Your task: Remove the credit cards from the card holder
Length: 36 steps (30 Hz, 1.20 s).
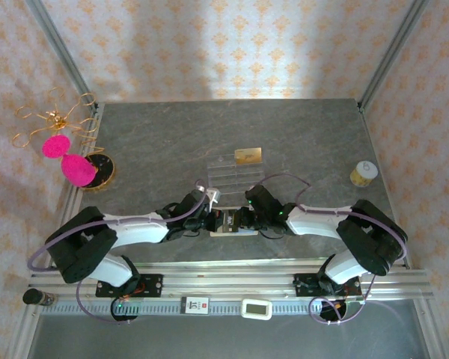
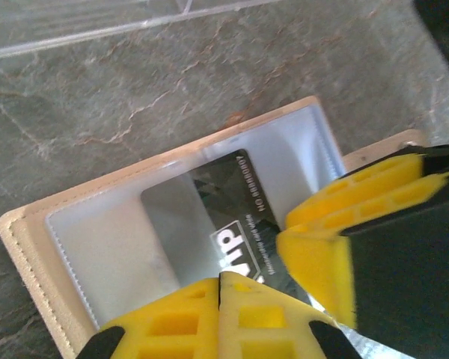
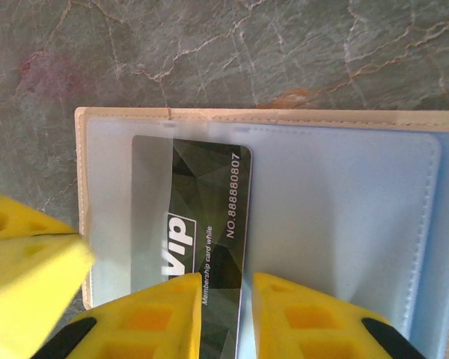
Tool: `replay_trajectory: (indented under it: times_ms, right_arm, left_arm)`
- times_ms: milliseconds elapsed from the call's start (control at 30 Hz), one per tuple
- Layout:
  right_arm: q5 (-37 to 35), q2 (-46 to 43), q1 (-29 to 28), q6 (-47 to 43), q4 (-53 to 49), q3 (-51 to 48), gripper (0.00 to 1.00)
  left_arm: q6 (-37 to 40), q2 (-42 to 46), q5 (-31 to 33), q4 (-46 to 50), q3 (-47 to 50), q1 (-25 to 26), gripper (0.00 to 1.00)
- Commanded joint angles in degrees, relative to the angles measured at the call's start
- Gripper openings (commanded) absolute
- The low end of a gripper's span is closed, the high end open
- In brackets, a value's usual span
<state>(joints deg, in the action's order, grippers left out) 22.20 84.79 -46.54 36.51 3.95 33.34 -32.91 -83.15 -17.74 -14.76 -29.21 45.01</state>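
On the tabletop (image 1: pixel 172 134) the card holder (image 3: pixel 344 209) lies open and flat between both arms. The dark card (image 3: pixel 209 202) (long axis running straight away from the right fingertips) has its right long edge at the slightly parted right end effector (image 3: pixel 226 290). The left end effector (image 2: pixel 219 288), clenched on nothing, sits over the holder's edge.

The card holder (image 3: pixel 344 217) lies open and flat on the tabletop (image 1: pixel 172 142), close to the middle of the near edge. A first card (image 3: pixel 202 217) sits partly inside one of its pockets. Behind the holder lies the slotted tray (image 1: pixel 228 176), with a second card (image 1: pixel 248 155) at its far right corner. A roll (image 1: pixel 364 173) stands by the right edge.
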Motion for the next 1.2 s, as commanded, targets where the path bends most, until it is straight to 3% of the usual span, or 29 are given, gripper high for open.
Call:
replay_trajectory:
  times_ms: [0, 333, 567, 767, 933, 1033, 1167]
  right_arm:
    - [-1.00, 0.19, 0.66, -1.03, -0.62, 0.84, 0.23]
    - [3.77, 3.49, 0.80, -1.31, 4.20, 0.24, 0.20]
    - [-3.37, -0.79, 1.52, 0.04, -0.17, -1.50, 0.06]
    - [-8.22, -6.59, 1.81, 0.84, -4.89, -3.37, 0.02]
    - [-10.10, -12.62, 1.81, -0.75, -7.89, -1.42, 0.00]
    - [-10.89, -16.71, 1.81, -2.94, -8.31, 1.48, 0.00]
    - [-11.92, -23.92, 1.81, -3.87, -3.09, 2.58, 0.00]
  left_arm:
    - [1.18, -1.64, 0.57, -0.89, -1.33, 0.23, 0.00]
    - [0.49, -6.66, -1.51, -2.11, -1.03, 0.83, 0.00]
    - [-0.35, -4.08, -0.19, -2.14, 1.76, 0.61, 0.00]
    - [-0.39, -3.37, -0.48, -3.29, 1.88, 0.44, 0.00]
    - [-2.44, 2.25, 0.36, -3.49, 0.29, -0.32, 0.00]
    - [-2.16, 8.37, 0.72, -4.17, -1.19, -1.61, 0.14]
    - [-2.72, 16.71, 0.72, -13.31, 1.16, -3.24, 0.38]
